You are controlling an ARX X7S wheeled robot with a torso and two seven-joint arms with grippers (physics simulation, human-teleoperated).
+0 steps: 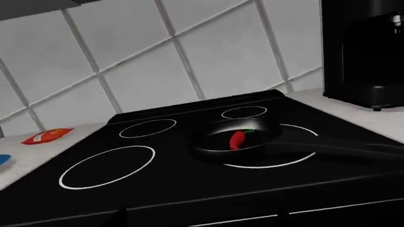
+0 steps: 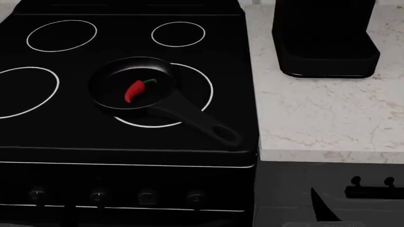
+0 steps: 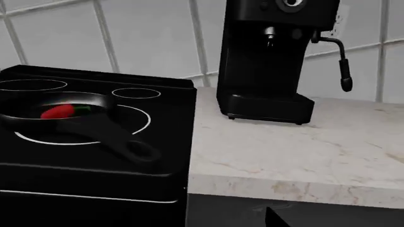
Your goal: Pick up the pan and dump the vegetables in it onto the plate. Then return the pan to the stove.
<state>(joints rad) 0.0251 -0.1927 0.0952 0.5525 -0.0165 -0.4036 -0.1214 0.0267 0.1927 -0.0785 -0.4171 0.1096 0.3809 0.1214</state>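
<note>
Pan (image 2: pixel 132 87), small, round and black with a glossy rim, sat on the black glass cooktop (image 2: pixel 75 127), and every other place here is told from that pan. It rested on the white-outlined burner ring (image 2: pixel 200 90) at the cooktop's front right, lying over the ring's left part, so that the ring's arc showed beyond it on the side toward the pale marbled worktop (image 2: pixel 315 123). The pan's long flat black handle (image 2: pixel 198 123), with a loop hole at its end, ran from the pan toward the cooktop's front right corner and ended just short of the edge. Inside the pan, near its middle, lay one small glossy red chili pepper (image 2: pixel 135 90), its short green stem pointing toward the back right. A row of dark knobs (image 2: pixel 100 196) ran below the pan along the cooktop's front face. Beyond the pan's right side, across the seam onto the worktop, stood a black coffee machine (image 3: pixel 268 61) against the white tiled wall (image 1: pixel 145 56). Well apart from the pan on its far left, past the cooktop, lay a flat red packet (image 1: pixel 47 135) on the worktop, and a sliver of bright blue rim (image 1: pixel 3 160) showed at the frame's edge near that packet. Only the tips of the arms' jaws appeared in any view, so their state could not be told.
</note>
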